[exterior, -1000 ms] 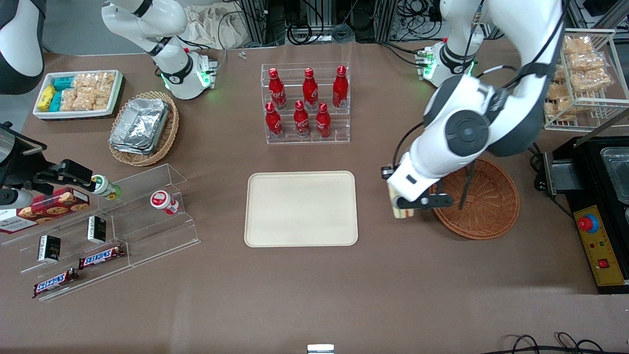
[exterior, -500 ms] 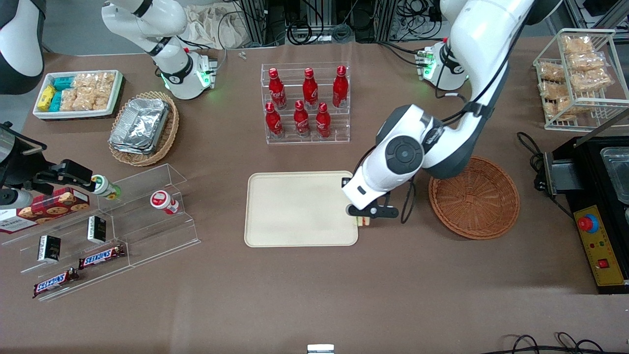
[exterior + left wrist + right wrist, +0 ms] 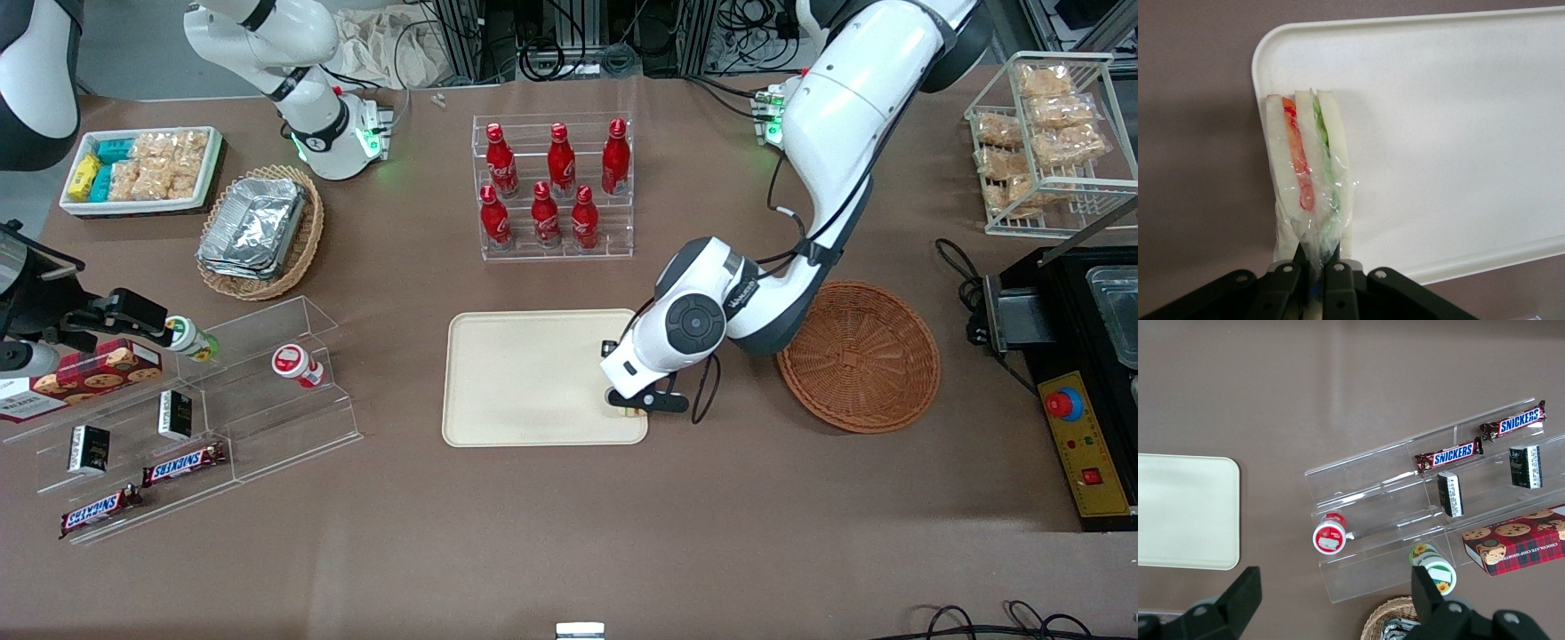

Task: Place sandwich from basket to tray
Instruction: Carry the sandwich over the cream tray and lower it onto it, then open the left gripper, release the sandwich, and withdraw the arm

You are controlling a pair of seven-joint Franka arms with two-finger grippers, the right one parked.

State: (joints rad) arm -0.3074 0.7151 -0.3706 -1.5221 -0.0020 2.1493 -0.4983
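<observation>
My left gripper (image 3: 633, 407) hangs low over the cream tray (image 3: 533, 373), at the tray's corner nearest the reddish-brown basket (image 3: 859, 356) and toward the front camera. It is shut on the clear wrap of the sandwich (image 3: 1308, 160), a white-bread wedge with red and green filling. In the left wrist view the gripper (image 3: 1313, 257) pinches the wedge's narrow end while its broad end reaches over the tray (image 3: 1458, 133) near a rounded corner. In the front view only a sliver of the sandwich (image 3: 629, 412) shows under the hand. The basket holds nothing.
A clear rack of red bottles (image 3: 553, 187) stands farther from the front camera than the tray. Clear stepped shelves with snack bars (image 3: 187, 418), a tan basket of foil containers (image 3: 258, 229) and a white snack bin (image 3: 142, 169) lie toward the parked arm's end. A wire snack rack (image 3: 1049, 142) stands past the basket.
My left gripper has carried the sandwich from beside the basket across the table to the tray's corner and has come lower over it. The basket was left with nothing in it.
</observation>
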